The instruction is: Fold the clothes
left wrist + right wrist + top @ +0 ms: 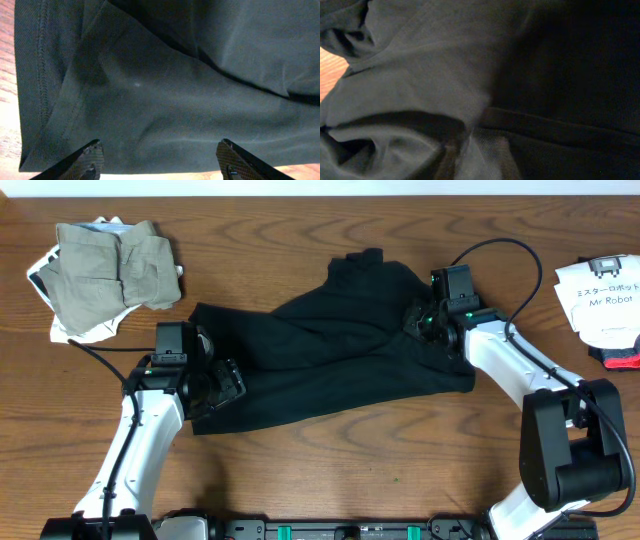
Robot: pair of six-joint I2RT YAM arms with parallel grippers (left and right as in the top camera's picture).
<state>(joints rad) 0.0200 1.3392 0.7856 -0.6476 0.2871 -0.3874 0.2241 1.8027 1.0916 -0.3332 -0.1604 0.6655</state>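
Observation:
The black shirt lies crumpled and spread across the middle of the table. At its lower left corner my left gripper stands open. In the left wrist view the left gripper has both fingertips wide apart over the hem of the shirt, with nothing pinched. At the shirt's upper right my right gripper rests on the cloth. The right wrist view is dim and blurred. There the right gripper has its fingers close together with a pale ridge of the shirt between them.
A khaki-grey garment lies bunched at the far left on a white printed one. A white printed cloth sits at the right edge, with a red and black item just below it. Cables trail from both arms.

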